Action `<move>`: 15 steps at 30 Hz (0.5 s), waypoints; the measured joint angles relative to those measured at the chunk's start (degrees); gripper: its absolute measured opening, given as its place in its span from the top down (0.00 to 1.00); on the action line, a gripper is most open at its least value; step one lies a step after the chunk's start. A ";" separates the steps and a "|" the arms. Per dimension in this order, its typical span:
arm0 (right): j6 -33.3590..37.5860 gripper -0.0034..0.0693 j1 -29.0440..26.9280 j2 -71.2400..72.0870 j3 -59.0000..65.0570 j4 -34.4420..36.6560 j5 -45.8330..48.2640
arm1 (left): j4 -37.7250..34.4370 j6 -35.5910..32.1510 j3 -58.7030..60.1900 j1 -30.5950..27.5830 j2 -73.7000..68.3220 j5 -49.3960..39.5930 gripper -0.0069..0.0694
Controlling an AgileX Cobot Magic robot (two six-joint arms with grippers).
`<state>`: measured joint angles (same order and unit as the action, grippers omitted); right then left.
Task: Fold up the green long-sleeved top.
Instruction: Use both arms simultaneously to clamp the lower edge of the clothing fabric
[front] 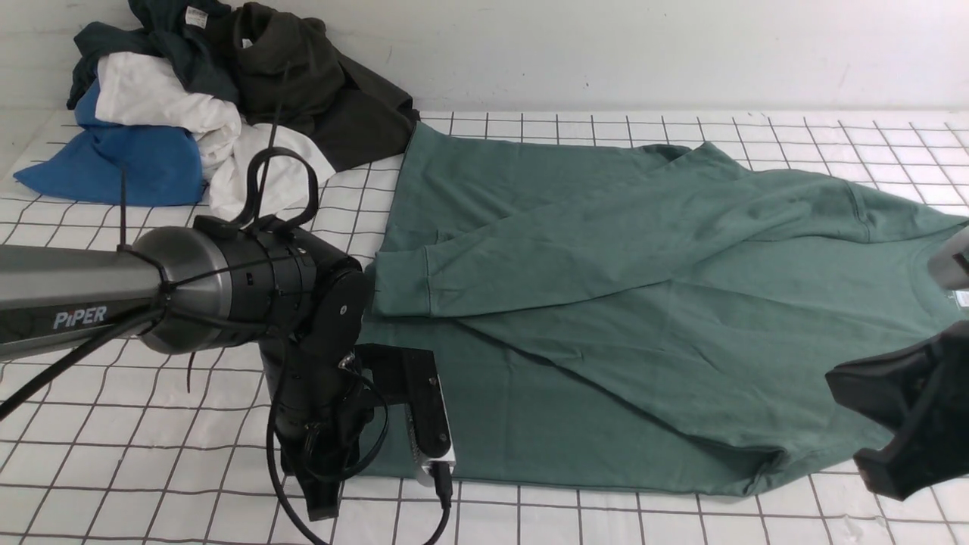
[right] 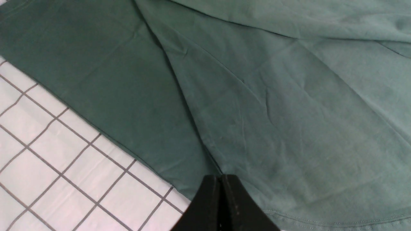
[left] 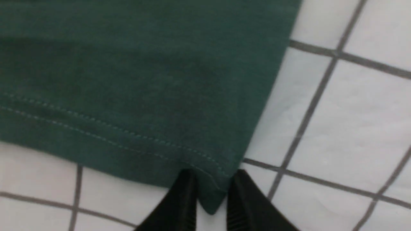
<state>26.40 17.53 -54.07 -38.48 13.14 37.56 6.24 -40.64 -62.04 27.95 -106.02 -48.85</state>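
The green long-sleeved top [front: 643, 303] lies spread flat on the gridded table, one sleeve folded across its body with the cuff [front: 401, 284] toward the left. My left gripper [left: 210, 189] is down at the top's near left hem corner [left: 208, 202]. Its two fingers are closed in on that corner, which is slightly bunched between them. In the front view the left gripper [front: 322, 496] is plainly visible below its wrist. My right gripper [right: 221, 178] is shut, hovering over the top near its front edge, with nothing seen between its fingers.
A heap of other clothes [front: 212, 98], blue, white, dark teal and near-black, sits at the back left against the wall. The white gridded table [front: 113, 454] shows to the left and in front of the top. The right arm [front: 908, 424] stands at the right edge.
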 joint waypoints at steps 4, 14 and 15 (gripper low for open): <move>3.74 0.96 0.00 0.00 0.00 -0.46 0.89 | 1.66 5.97 0.35 0.01 1.50 -0.76 0.90; 0.66 0.77 0.00 -6.68 0.00 -26.59 8.72 | 1.86 11.01 0.38 -1.46 11.55 -1.88 0.90; -2.53 0.70 0.00 -9.22 0.00 -31.56 9.28 | 1.54 11.15 0.38 -2.13 12.31 -1.88 0.90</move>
<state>23.87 17.53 -63.29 -38.48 -18.43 46.84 7.78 -29.49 -61.66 25.83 -93.71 -50.73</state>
